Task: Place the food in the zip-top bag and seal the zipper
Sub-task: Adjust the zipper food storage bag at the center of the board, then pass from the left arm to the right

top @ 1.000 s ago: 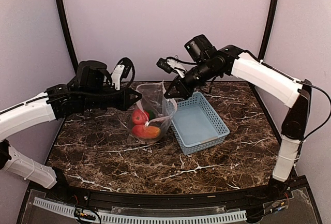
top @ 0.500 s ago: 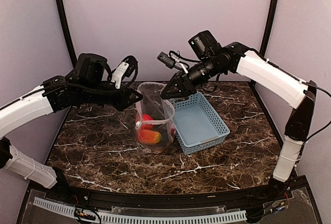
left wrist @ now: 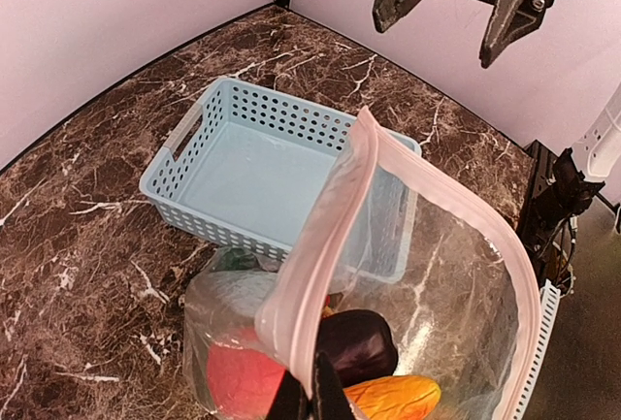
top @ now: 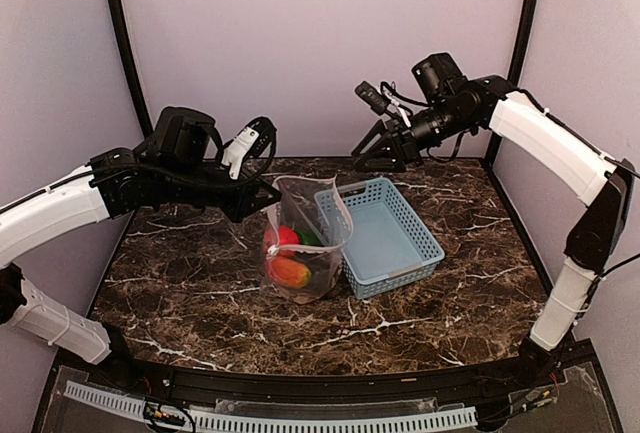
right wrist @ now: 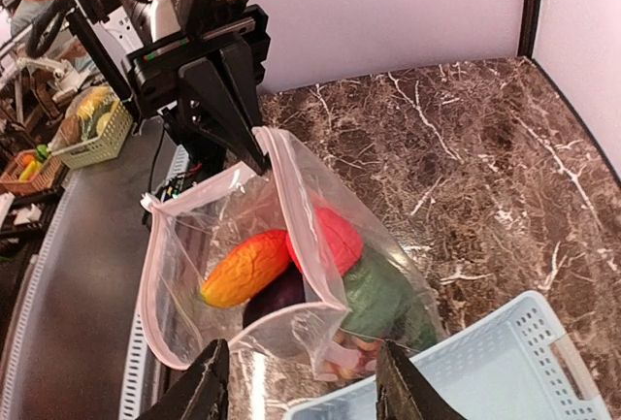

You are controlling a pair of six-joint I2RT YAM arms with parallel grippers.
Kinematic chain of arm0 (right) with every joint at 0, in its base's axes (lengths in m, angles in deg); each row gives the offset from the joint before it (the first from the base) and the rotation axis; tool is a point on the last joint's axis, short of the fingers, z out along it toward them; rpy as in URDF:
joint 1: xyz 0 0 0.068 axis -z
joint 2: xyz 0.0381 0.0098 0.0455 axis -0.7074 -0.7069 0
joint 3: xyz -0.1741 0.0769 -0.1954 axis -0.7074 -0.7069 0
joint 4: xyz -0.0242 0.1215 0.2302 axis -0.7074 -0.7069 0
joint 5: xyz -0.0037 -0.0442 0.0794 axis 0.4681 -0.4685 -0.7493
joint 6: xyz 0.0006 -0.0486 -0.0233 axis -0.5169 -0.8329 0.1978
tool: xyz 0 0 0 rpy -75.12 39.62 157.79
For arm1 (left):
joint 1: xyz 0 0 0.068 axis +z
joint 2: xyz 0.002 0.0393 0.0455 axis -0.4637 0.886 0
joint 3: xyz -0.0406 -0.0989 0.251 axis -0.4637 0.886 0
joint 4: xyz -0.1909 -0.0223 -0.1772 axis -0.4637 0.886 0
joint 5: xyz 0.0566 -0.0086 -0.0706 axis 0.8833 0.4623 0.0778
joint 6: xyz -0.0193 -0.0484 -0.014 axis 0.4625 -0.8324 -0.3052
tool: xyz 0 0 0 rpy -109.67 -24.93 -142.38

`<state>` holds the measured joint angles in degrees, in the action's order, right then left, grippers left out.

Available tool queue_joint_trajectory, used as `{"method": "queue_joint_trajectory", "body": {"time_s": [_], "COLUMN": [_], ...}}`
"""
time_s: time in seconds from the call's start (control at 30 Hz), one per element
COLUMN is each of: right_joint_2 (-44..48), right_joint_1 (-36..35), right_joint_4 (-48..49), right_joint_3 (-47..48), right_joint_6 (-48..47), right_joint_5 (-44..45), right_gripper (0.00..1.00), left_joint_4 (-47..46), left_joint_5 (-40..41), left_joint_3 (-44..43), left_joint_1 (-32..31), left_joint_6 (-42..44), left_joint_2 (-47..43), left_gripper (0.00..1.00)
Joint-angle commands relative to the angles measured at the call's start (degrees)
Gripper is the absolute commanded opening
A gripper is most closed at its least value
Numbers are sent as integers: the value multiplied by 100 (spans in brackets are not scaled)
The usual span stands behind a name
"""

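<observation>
The clear zip-top bag (top: 308,243) stands on the marble table, mouth up and gaping. My left gripper (top: 263,193) is shut on the pale pink zipper (left wrist: 325,236) at the mouth's left edge, its fingertips (left wrist: 312,399) pinching the strip. Inside the bag lie the food pieces: orange mango (right wrist: 247,267), red strawberry (right wrist: 338,236), green pepper (right wrist: 386,299), purple eggplant (left wrist: 357,340) and the ball cluster (right wrist: 351,360). My right gripper (top: 373,156) hangs open above and right of the bag, apart from it, nothing between its fingers (right wrist: 206,383).
The light blue lattice basket (top: 412,223) sits just right of the bag, touching it, with nothing in it. Dark side posts and the pale back wall enclose the table. Bare marble lies in front of and left of the bag.
My right gripper has opened, let go of the bag's right mouth edge and pulled back up and to the right. The bag has settled upright with the left gripper still holding it.
</observation>
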<state>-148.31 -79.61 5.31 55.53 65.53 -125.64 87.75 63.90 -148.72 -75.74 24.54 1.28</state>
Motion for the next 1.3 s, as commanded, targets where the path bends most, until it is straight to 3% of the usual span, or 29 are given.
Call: {"method": "queue_joint_trajectory", "body": {"time_s": [0.0, 0.13, 0.27, 0.47, 0.83, 1.27], "right_joint_2": [262, 186, -115, -491, -567, -544], "right_joint_1": [220, 294, 295, 234, -82, -312], "right_joint_4": [-152, -188, -155, -52, 209, -209], "right_joint_3": [-382, -552, -394, -54, -241, -375], "right_joint_6": [-1426, -2223, -2571, -2714, -2811, -3321], "right_joint_5": [-131, -464, -646, -730, -399, -242], "right_gripper": [48, 42, 42, 41, 39, 36], "left_joint_4": [-51, -90, -213, -277, -294, -319], "left_joint_5": [-165, -249, -444, -549, -656, -386], "left_joint_3": [18, -6, 22, -53, -77, 44], "left_joint_1": [33, 31, 31, 31, 31, 31], "left_joint_6": [239, 324, 481, 727, 845, 867], "left_joint_2": [54, 102, 105, 159, 305, 114], "left_gripper": [1, 1, 1, 1, 1, 1]}}
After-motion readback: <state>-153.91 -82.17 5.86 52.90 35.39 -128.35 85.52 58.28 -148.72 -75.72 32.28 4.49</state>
